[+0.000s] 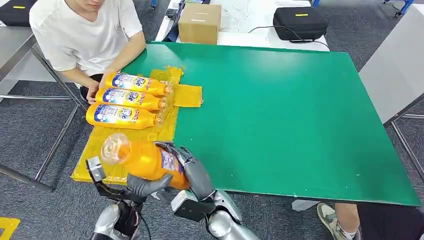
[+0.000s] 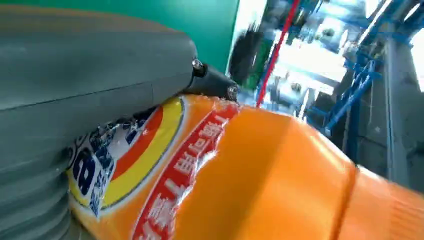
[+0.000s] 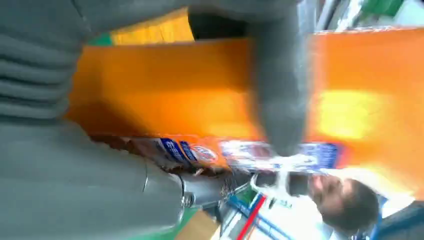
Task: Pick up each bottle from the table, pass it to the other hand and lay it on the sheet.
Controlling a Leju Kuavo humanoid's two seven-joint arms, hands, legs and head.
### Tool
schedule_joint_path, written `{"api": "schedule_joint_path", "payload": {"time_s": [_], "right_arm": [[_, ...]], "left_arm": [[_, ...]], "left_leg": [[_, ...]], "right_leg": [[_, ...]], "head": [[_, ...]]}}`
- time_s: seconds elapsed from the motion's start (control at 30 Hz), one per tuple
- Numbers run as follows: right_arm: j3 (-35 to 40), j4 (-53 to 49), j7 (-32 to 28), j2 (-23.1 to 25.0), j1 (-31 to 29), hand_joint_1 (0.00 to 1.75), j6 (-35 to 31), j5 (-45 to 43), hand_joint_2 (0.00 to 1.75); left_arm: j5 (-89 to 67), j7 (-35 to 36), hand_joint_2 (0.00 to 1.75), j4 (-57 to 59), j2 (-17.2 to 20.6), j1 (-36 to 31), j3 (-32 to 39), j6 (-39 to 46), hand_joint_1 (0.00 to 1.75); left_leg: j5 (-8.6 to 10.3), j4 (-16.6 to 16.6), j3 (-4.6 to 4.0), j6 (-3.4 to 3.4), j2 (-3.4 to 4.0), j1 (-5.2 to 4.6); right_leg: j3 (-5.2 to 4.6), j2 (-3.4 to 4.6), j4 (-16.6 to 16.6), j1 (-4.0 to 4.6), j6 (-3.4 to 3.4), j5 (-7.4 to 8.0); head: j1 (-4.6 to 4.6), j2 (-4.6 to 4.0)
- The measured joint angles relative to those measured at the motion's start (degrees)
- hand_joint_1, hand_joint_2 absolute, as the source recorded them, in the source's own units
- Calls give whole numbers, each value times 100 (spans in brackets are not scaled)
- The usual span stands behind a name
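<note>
The orange bottle [image 1: 142, 159] is held in the air at the near left corner of the green table [image 1: 290, 115], above the near end of the yellow sheet [image 1: 95, 145], with its clear cap end pointing up and to the left. Both hands are on it. The left hand [image 1: 145, 185] grips it from underneath, and the left wrist view shows the thumb [image 2: 95, 75] pressed against the label. The right hand [image 1: 192, 167] wraps the body from the table side, and the right wrist view shows a finger [image 3: 280, 90] lying across the orange wall. This is judged to be the handover point.

Three bottles [image 1: 127, 100] already lie side by side on the far part of the sheet, with a seated person's hands [image 1: 100, 85] touching them.

Risks, as judged:
- If one hand lets go before the other's grip is firm, the smooth, rounded bottle could slip and fall off the table edge.
- The label film looks wrinkled under the thumb, so the grip could slide on it.
- Laid carelessly, the bottle may roll on the sheet into the nearest of the three, or off the near edge.
- The person's hands are near the placement area, so contact is possible.
</note>
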Motion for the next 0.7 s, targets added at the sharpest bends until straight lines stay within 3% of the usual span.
{"api": "schedule_joint_path", "payload": {"time_s": [0.1, 0.23, 0.37, 0.43, 0.7], "right_arm": [[-46, -221, 30, -37, 85, 0, -98, 26, 0], [-46, -476, -77, -94, 170, 0, -400, 149, 0], [79, -710, -99, -133, 159, 0, -723, -46, 0], [205, -788, -98, -186, 124, 0, -880, -234, 0], [501, -1018, -99, -256, 77, 0, -1042, -453, 0]], "left_arm": [[-401, -72, 175, 9, 20, -205, -2, 251, 175], [-1617, -168, 175, 142, 132, -537, 88, 1296, 175], [-2067, -122, 175, 457, 308, -773, 312, 1586, 175], [-2624, -161, 175, 882, 354, -1168, 419, 1919, 175], [-3623, -312, 175, 1917, 514, -1961, 636, 2784, 175]], "left_leg": [[1, 0, 0, 1, -9, 0], [2, 0, 1, 2, -6, 0], [9, 1, -1, -1, 4, 10], [27, 1, -21, -6, -30, 16], [26, 2, -17, -6, -20, 13]], "right_leg": [[2, -2, 1, 0, 0, 0], [0, -2, 2, 0, -5, 5], [-14, -1, 1, 9, -9, 5], [-9, -31, 5, 14, -9, 5], [-10, -25, 5, 12, -7, 11]], "head": [[0, 0], [9, 0], [-4, 0], [7, 0], [0, 0]]}}
